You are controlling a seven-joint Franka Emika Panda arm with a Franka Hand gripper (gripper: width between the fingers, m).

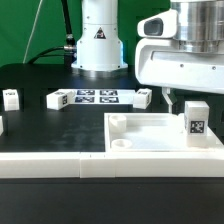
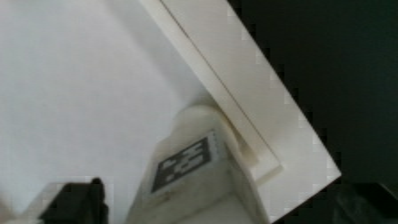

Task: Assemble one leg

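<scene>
The leg (image 1: pixel 196 121), a small white peg with a black-and-white tag, stands upright in the near corner of the large white panel (image 1: pixel 150 132), at the exterior view's right. My gripper (image 1: pixel 189 99) hangs just over it. One dark finger (image 1: pixel 170 98) shows beside the leg with a gap between them; the other finger is hidden. In the wrist view the leg (image 2: pixel 192 165) stands between the jaws of the gripper (image 2: pixel 205 208), next to the panel's raised edge (image 2: pixel 231 90). The finger (image 2: pixel 75 200) stands clear of it. The gripper looks open.
Three more white tagged legs lie on the black table (image 1: pixel 10 97), (image 1: pixel 57 100), (image 1: pixel 143 97). The marker board (image 1: pixel 96 97) lies in front of the robot base (image 1: pixel 99 40). A long white rail (image 1: pixel 60 166) runs along the front.
</scene>
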